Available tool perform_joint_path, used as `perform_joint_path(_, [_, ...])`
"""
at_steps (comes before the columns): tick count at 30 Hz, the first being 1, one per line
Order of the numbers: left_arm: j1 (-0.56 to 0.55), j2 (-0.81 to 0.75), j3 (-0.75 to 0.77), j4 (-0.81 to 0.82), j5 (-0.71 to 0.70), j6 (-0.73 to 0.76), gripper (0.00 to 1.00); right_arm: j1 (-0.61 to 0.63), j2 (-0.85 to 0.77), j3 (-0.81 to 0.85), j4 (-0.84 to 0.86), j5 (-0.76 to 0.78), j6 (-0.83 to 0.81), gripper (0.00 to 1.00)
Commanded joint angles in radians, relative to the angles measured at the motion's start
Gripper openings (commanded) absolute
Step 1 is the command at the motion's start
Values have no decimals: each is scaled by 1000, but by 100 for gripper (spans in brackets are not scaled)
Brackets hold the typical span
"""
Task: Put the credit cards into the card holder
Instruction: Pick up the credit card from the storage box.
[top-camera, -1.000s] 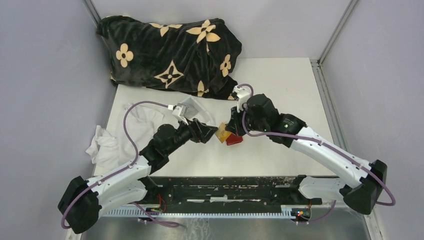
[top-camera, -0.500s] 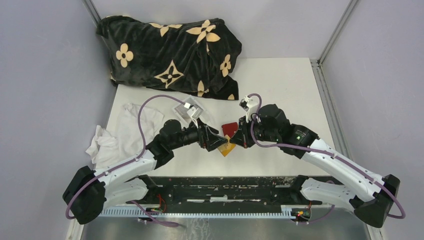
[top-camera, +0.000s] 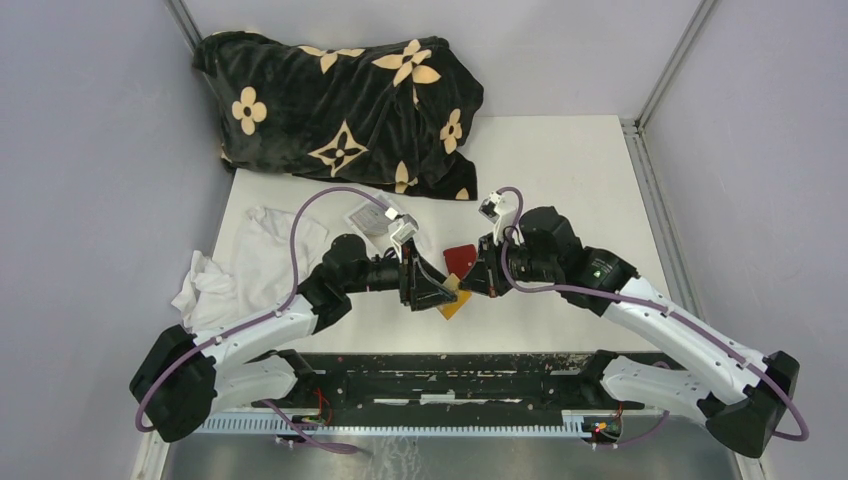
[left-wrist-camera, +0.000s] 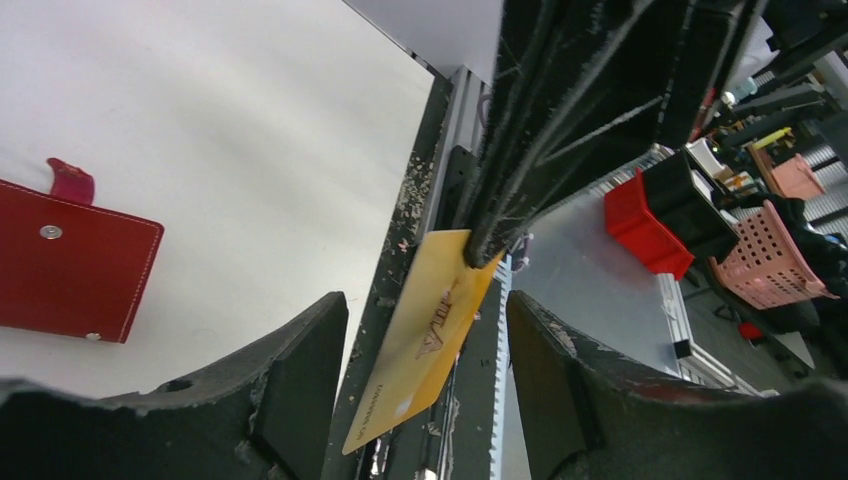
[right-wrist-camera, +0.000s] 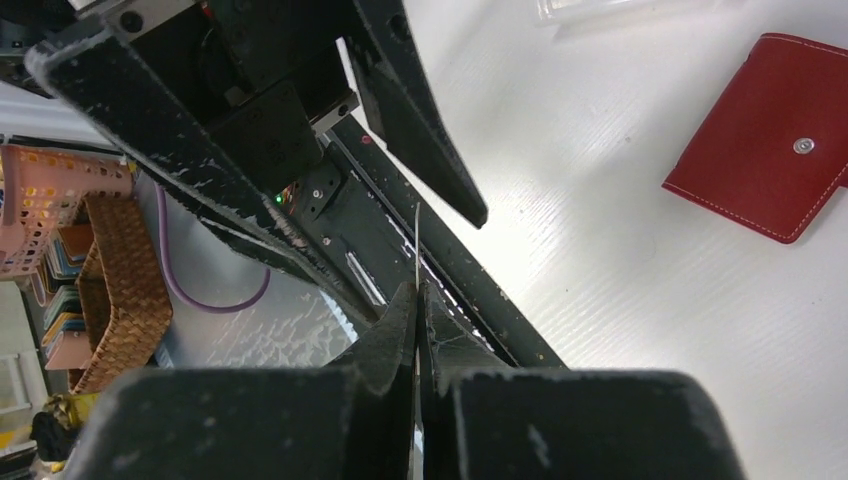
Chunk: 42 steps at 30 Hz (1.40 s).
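Observation:
My right gripper (top-camera: 472, 284) is shut on a yellow-orange credit card (top-camera: 454, 299) and holds it above the front middle of the table. In the right wrist view the card (right-wrist-camera: 417, 238) shows edge-on, sticking out from the pinched right gripper (right-wrist-camera: 417, 296). My left gripper (top-camera: 438, 291) is open, and its jaws stand on either side of the card (left-wrist-camera: 425, 335) without touching it. The red card holder (top-camera: 461, 257) lies closed on the table just behind both grippers, with its snap stud up (left-wrist-camera: 70, 265) (right-wrist-camera: 770, 180). No other cards show.
A clear plastic box (top-camera: 368, 218) lies behind the left arm. A crumpled white cloth (top-camera: 235, 270) is at the left. A black blanket with tan flowers (top-camera: 340, 100) fills the back left. The black base rail (top-camera: 440, 365) runs along the near edge.
The right gripper carried the yellow card nearer and then held still. The red card holder now lies uncovered behind it. The left gripper moved right and turned, so its open jaws straddle the card.

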Motion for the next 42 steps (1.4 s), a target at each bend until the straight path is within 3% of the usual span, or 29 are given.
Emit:
perform_joint_path(1, [-4,-6,35,42,103,-35,64,-35,-2,-6,62,-60,21,1])
perform_joint_path(5, [-3,-6,28,34,123,-26,48,-75,12,-10,89,-106,37,1])
perform_joint_path(11, [-4,37,36,41,141,-19,5,-123,47,-16,142,-176,70,1])
perform_joint_path(12, [-4,49,39,46,145,-19,3,-128,55,-15,146,-182,69,1])
perform_joint_path(14, [-4,68,43,56,147,-18,3,-139,64,-10,149,-195,63,2])
perform_joint_path(18, [-2,82,46,67,61,-19,3,-148,51,17,85,-81,-8,32])
perform_joint_path(21, [-3,94,48,85,-101,-52,3,-147,27,6,73,50,-39,43])
perform_joint_path(30, [-4,218,-6,386,-433,-321,3,-148,-15,-111,194,233,-10,49])
perform_joint_path(36, [-4,292,1,471,-487,-442,3,-162,-12,-198,316,264,10,51])
perform_joint_path(42, [-3,333,16,502,-468,-486,3,-227,10,-249,429,179,53,51])
